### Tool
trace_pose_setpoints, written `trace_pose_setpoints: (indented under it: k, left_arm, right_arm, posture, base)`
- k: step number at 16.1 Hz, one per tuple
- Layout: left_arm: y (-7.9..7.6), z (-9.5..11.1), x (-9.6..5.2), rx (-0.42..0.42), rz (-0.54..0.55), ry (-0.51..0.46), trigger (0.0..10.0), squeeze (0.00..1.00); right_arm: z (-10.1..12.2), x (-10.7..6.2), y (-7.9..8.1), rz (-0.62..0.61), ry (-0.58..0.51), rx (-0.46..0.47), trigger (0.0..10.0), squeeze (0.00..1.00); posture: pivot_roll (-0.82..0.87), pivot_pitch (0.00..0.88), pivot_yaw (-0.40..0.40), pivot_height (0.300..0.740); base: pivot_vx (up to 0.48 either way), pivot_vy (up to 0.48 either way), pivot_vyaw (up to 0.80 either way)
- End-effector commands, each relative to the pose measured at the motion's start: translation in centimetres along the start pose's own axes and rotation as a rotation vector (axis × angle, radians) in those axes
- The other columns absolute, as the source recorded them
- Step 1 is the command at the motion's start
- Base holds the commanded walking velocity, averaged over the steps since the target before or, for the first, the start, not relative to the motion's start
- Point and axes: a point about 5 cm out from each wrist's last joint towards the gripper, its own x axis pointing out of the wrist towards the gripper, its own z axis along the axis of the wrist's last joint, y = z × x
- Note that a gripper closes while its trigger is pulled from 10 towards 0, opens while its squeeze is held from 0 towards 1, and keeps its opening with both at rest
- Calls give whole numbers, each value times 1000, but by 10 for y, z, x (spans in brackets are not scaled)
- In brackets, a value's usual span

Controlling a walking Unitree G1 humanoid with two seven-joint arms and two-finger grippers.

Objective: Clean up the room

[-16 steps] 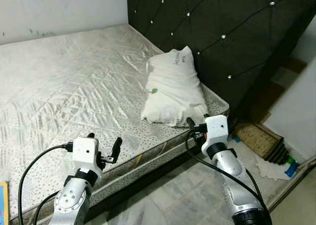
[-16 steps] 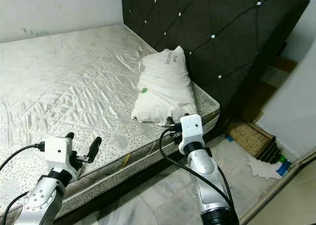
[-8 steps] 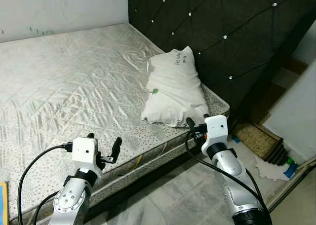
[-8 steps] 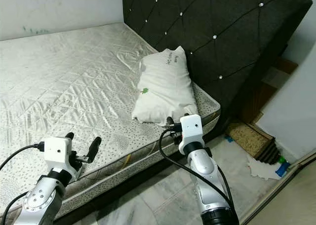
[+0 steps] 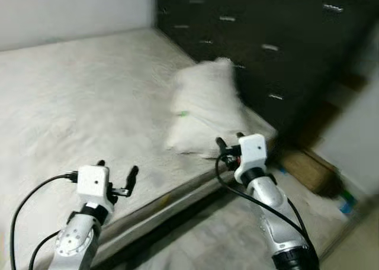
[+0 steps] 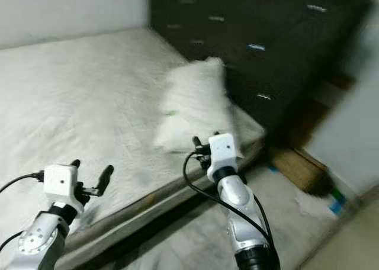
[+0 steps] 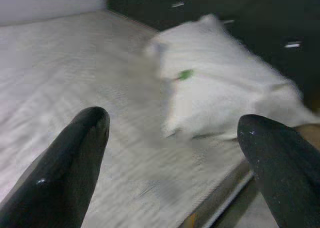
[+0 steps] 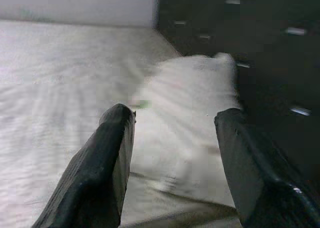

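We see the pillow [image 5: 204,107] just beyond our right gripper [image 5: 227,144], jaws spread; long axis apparently runs near-to-far. Left gripper [image 5: 116,176], also spread, sits farther off.

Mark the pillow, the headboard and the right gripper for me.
pillow [image 5: 204,107]: left eye view, middle of its white cover.
headboard [image 5: 284,51]: left eye view, dark tufted panel.
right gripper [image 5: 228,141]: left eye view, midway between its fingertips, near the pillow's lower end.
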Motion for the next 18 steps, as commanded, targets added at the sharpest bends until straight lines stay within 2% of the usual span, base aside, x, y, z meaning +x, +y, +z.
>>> trace_pose_setpoints:
  k: [1, 6, 14, 18]
  left_arm:
    - [-10, 2, 3, -11, -36, -8, 10000, 0]
    - [-10, 1, 4, -6, -23, -2, 10000, 0]
    - [-10, 1, 4, -9, -15, -2, 10000, 0]
    - [-17, 1, 5, -36, -68, -4, 10000, 0]
  right_arm:
    - [-5, -6, -14, -39, 21, -6, 10000, 0]
    - [-7, -7, -16, -41, 25, -17, 10000, 0]
    - [-7, -6, -13, -17, 25, -31, 10000, 0]
    - [-7, -4, -13, -19, 26, -26, 10000, 0]
  posture:
    - [26, 53, -112, 740]
    - [24, 53, -112, 740]
    - [27, 55, -115, 740]
    - [28, 50, -121, 740]
  base:
    - [289, 0, 0]
    - [58, 0, 0]
    - [0, 0, 800]
    - [0, 0, 798]
